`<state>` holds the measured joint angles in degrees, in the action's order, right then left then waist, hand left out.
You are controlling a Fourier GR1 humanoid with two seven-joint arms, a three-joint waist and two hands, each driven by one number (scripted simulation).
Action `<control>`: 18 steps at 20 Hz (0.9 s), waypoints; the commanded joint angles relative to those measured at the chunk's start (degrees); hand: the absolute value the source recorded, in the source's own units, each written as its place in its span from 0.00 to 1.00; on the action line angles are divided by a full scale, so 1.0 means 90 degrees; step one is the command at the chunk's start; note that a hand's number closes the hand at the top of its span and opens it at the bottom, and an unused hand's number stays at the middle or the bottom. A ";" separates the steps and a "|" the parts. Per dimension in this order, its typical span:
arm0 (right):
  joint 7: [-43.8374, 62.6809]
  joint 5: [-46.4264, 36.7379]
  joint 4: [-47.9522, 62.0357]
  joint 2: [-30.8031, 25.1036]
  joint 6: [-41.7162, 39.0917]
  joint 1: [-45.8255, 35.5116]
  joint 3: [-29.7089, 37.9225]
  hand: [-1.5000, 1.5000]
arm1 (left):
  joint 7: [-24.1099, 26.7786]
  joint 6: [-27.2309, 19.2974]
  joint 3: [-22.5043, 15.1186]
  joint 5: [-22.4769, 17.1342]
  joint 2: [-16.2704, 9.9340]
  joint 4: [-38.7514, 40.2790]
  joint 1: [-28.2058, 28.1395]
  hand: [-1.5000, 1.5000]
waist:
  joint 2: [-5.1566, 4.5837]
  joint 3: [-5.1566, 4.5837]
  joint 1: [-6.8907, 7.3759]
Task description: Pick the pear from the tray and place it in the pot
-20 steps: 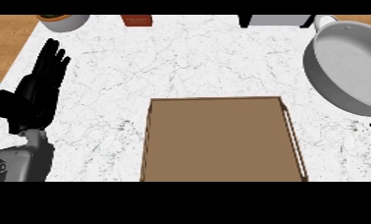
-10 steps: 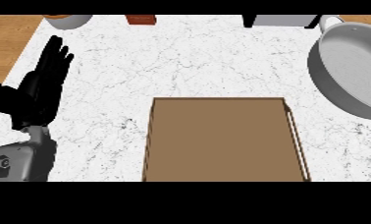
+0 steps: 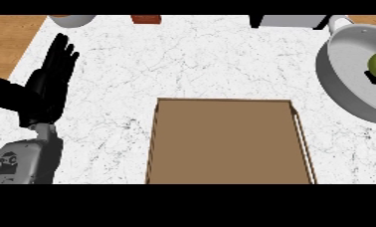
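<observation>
White marble counter (image 3: 198, 61), open through the centre. Brown tray (image 3: 228, 144) at six o'clock, running to the lower edge. Grey pot (image 3: 345, 79) at three o'clock, cut by the edge, pear (image 3: 372, 65) inside. Left hand (image 3: 51, 81) at nine o'clock, fingers straight, pressed together. No readable writing.

A kitchen: marble counter (image 3: 198, 66), pot (image 3: 345, 81), tray (image 3: 228, 141).

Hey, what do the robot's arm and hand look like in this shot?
Besides a black fingertip of the right hand at the right edge, the left hand shows, at the view's left: all black, with long slim fingers and a thumb. Its forearm is a light grey casing with a small dark marking near the lower edge. No cables are visible.
</observation>
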<state>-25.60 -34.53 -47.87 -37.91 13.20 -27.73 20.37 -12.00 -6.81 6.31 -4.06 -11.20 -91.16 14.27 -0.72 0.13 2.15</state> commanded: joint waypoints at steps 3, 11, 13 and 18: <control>-0.0354 -0.0085 0.2201 -0.0267 -0.0293 -0.1123 0.0106 1.00 | -0.0157 0.0058 -0.0133 0.0004 0.0047 -0.0182 -0.0011 0.50 | -0.0024 0.0009 0.0098; -0.1160 0.0200 0.3435 -0.0047 -0.1353 -0.1435 0.0271 0.00 | -0.0203 0.0037 -0.0072 0.0015 -0.0001 -0.0151 0.0146 0.50 | -0.0054 0.0023 0.0107; -0.1333 0.0551 0.3548 -0.0061 -0.1714 -0.1657 0.0583 0.00 | -0.0020 0.0075 -0.0132 0.0007 0.0122 0.0086 0.0048 0.50 | -0.0085 0.0028 0.0107; -0.1894 0.1441 0.3784 -0.0015 -0.2342 -0.1776 0.1396 0.00 | 0.0065 0.0080 -0.0008 0.0000 0.0013 -0.0073 0.0010 0.50 | -0.0055 0.0029 0.0060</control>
<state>-39.71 -26.33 -15.90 -38.16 -3.66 -41.99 28.65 -11.51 -5.78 6.07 -4.41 -10.94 -91.94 13.78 -1.28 0.37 3.01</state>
